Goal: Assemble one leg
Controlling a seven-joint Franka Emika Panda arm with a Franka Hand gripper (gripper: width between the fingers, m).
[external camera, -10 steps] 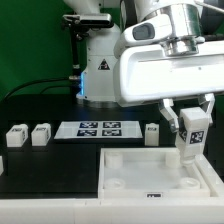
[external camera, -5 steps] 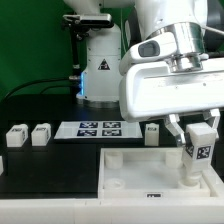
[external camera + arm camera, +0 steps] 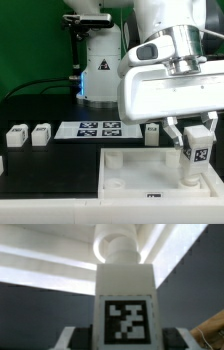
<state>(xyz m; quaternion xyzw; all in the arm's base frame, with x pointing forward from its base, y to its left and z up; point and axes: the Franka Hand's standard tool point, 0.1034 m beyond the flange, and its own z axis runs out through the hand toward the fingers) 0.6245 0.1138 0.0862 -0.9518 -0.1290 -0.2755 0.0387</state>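
Note:
My gripper [image 3: 193,142] is shut on a white leg [image 3: 194,156] with a black-and-white tag, held upright at the exterior view's right. Its lower end reaches down into the large white tray-like piece [image 3: 140,162] near its right rim. In the wrist view the leg [image 3: 126,291] fills the middle, tag facing the camera, with a finger [image 3: 75,338] pressed to each side. Three more legs rest on the black table: two at the exterior view's left [image 3: 17,135] [image 3: 41,133] and one [image 3: 152,133] just behind the tray-like piece.
The marker board [image 3: 99,129] lies on the table between the loose legs. A white robot base with a lit blue lamp [image 3: 100,70] stands at the back. A black cable runs along the back left.
From 1.0 s ago the gripper has sunk lower with the leg, toward the tray-like piece. Over the last half second both have shifted slightly left and a little lower.

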